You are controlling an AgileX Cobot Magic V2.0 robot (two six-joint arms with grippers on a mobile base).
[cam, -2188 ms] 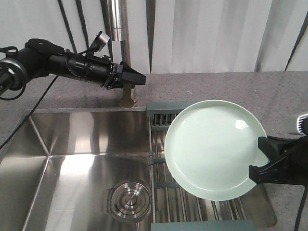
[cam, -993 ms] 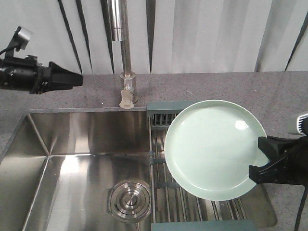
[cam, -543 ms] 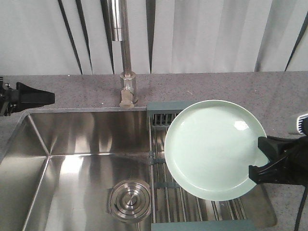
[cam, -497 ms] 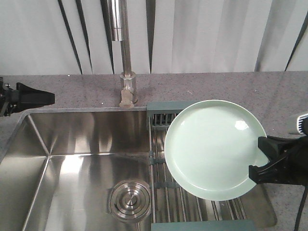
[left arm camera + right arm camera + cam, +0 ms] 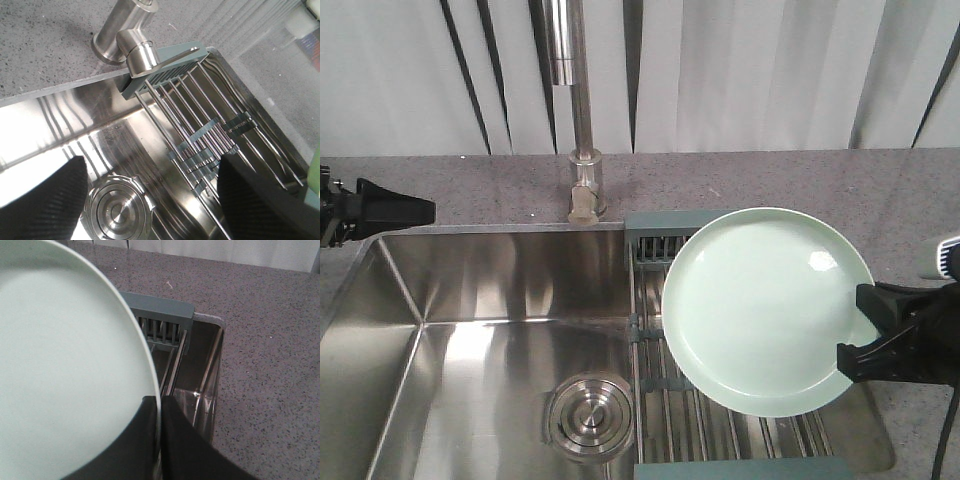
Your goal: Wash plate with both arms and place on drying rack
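Left end effector (image 5: 412, 208) at the left edge of the tabletop (image 5: 770, 180), just outside the back left corner of the steel sink (image 5: 470, 300), tip pointing right. From its wrist camera: two black fingers (image 5: 45, 195) spread wide apart, open, looking down on basin and rack.

Further right, on the sink floor, round steel drain (image 5: 587, 415). Behind it, on the tabletop at the back rim of the sink, tall steel faucet (image 5: 582, 150), upright.

Across the right end of the sink, drying rack (image 5: 650, 235): slotted grey-blue compartment at the back, parallel steel rods running toward the front, grey-blue bar at the front edge.

Over the rack, pale mint-green plate (image 5: 765, 310), face turned toward the front camera, covering most of the rods and the right part of the compartment. Touching the rack or held clear of it: cannot tell.

At the plate's right rim, right end effector (image 5: 158, 437), closed on that rim, one black finger on each face. Right arm (image 5: 920, 340) over the right edge of the sink and the tabletop beyond.
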